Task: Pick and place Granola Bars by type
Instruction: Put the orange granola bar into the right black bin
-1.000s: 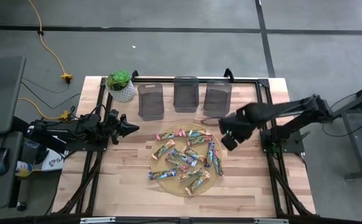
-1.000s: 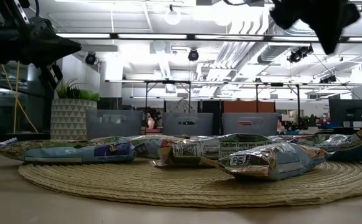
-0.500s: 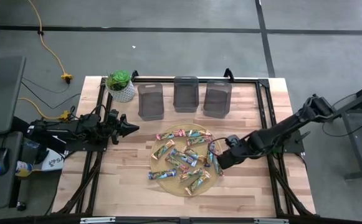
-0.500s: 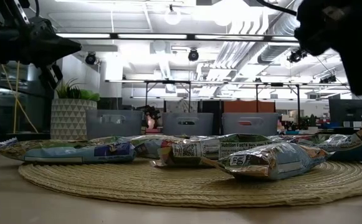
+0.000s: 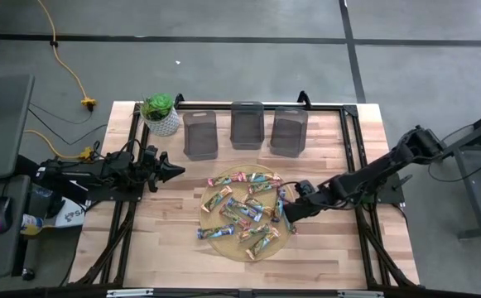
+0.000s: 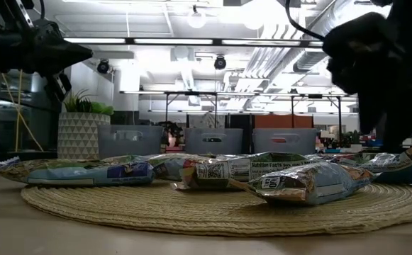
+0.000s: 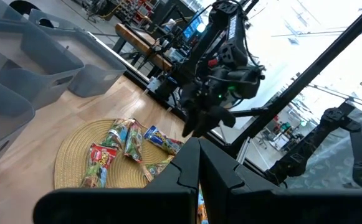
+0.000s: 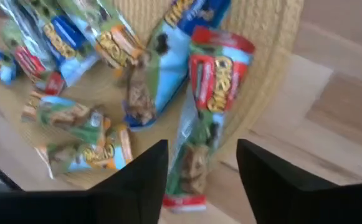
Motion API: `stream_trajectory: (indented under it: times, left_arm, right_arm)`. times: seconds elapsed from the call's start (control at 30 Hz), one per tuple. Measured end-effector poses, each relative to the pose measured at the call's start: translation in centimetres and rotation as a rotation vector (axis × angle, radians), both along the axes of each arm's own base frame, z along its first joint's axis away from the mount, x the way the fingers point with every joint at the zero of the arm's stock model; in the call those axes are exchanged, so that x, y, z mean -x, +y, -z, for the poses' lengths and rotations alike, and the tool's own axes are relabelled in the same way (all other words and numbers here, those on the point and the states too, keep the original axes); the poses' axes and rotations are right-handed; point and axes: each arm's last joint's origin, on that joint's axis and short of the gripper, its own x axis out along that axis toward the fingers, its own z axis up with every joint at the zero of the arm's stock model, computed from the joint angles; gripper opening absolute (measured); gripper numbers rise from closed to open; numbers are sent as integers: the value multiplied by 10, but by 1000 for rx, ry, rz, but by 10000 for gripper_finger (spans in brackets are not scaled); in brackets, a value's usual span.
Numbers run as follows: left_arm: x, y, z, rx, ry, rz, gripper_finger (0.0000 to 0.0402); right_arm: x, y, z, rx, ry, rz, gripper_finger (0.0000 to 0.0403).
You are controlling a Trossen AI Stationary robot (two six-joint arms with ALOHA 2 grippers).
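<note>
right wrist view is showing the right gripper, jaws now spreading wide, straddling a red-and-green bar at the mat's right edge, having dropped from near the bins; a pick looks imminent. left gripper is waiting closed, centre left.

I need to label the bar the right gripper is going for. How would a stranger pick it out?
Start at the round straw mat in the middle of the table and go to its edge nearest the right arm, where the open right gripper hovers. The bar below its fingers hangs half off the mat onto bare wood. Unlike the blue bar beside it, its wrapper is green with a red end.
</note>
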Motion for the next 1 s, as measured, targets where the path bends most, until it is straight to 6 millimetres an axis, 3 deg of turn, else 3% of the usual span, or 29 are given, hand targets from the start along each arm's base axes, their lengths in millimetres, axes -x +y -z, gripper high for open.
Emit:
stream_trajectory:
  times: [0.47,0.8,1.0]
  left_arm:
    - [0,0,0,0,0,0,1]
    - [0,0,0,0,1,0,1]
    - [0,0,0,0,3,0,1]
  right_arm:
    - [-4,-18,6,42,-18,-19,195]
    - [-20,-11,31,4,6,-66,195]
    - [-26,-9,36,-12,-14,-71,195]
